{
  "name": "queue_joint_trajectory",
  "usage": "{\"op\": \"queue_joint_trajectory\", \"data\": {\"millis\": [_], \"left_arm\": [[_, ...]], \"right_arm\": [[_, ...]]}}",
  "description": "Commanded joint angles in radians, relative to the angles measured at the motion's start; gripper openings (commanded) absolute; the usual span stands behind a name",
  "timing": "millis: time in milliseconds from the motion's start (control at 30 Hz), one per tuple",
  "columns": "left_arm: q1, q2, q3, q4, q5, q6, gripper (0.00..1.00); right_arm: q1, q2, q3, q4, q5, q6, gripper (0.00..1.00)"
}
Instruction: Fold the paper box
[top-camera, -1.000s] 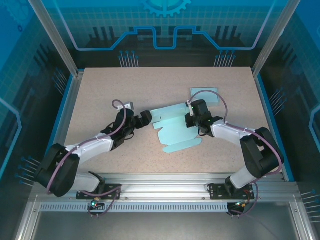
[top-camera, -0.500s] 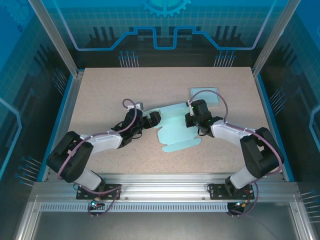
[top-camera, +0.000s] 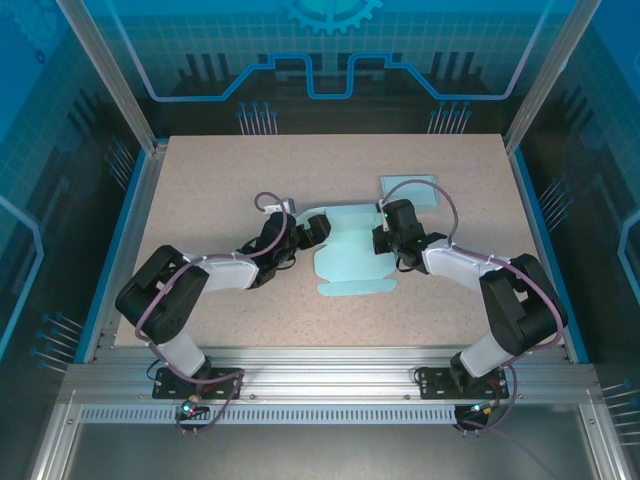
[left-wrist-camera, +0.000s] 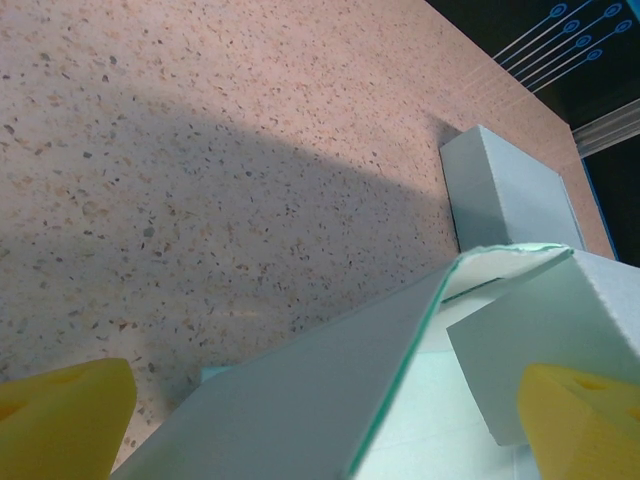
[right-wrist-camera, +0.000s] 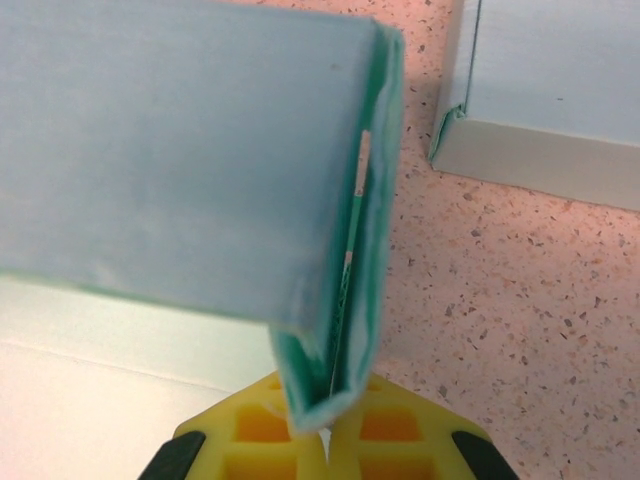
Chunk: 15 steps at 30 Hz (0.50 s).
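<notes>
You are mid-fold, raising the walls. The paper box (top-camera: 352, 262) lies half-formed on the tabletop (top-camera: 220, 180), just beside the flat pale box (top-camera: 410, 190), on its near-left. Your right tool (right-wrist-camera: 330, 425) is pressed together, pinching a doubled-over wall (right-wrist-camera: 340, 300) at the end nearest the flat pale box. Your left tool (top-camera: 312, 232) stands spread around the raised flap (left-wrist-camera: 330, 400) at the farthest end, gripping nothing. Next, likely: close on that flap and turn it inward without dragging the sheet.

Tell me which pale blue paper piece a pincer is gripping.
The unfolded pale blue paper sheet, pinched by the right pincer; the small folded pale blue box lies untouched.
</notes>
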Motion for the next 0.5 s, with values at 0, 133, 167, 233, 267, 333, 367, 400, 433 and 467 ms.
{"op": "queue_joint_trajectory", "data": {"millis": [0,133,167,233,267,333,367,400,433,467], "left_arm": [[-0.02,-0.02,-0.077,0.158,-0.021,-0.033,0.99],[-0.018,-0.134,-0.198,0.186,-0.088,-0.04,0.99],[-0.019,-0.172,-0.224,0.173,-0.105,-0.046,0.99],[-0.02,-0.243,-0.264,0.127,-0.136,-0.078,0.99],[-0.022,-0.276,-0.288,0.114,-0.145,-0.091,0.99],[-0.033,-0.329,-0.326,0.099,-0.162,-0.114,0.99],[-0.039,-0.354,-0.341,0.085,-0.175,-0.128,0.99],[-0.048,-0.375,-0.352,0.063,-0.186,-0.137,0.99],[-0.055,-0.391,-0.352,0.036,-0.192,-0.145,0.99],[-0.063,-0.402,-0.347,0.003,-0.198,-0.156,0.99]], "right_arm": [[0.009,0.007,0.019,0.017,-0.019,0.023,0.0],[0.009,0.007,0.017,0.017,0.003,0.04,0.0],[0.009,0.007,0.017,0.017,0.008,0.041,0.0],[0.009,0.006,0.016,0.017,0.01,0.043,0.0],[0.009,0.006,0.017,0.017,0.01,0.042,0.0],[0.009,0.004,0.017,0.017,0.014,0.041,0.0],[0.009,0.003,0.014,0.017,0.016,0.041,0.0],[0.009,0.001,0.014,0.018,0.017,0.041,0.0],[0.009,-0.001,0.011,0.021,0.02,0.041,0.0],[0.009,-0.004,0.007,0.024,0.021,0.041,0.0]]}}
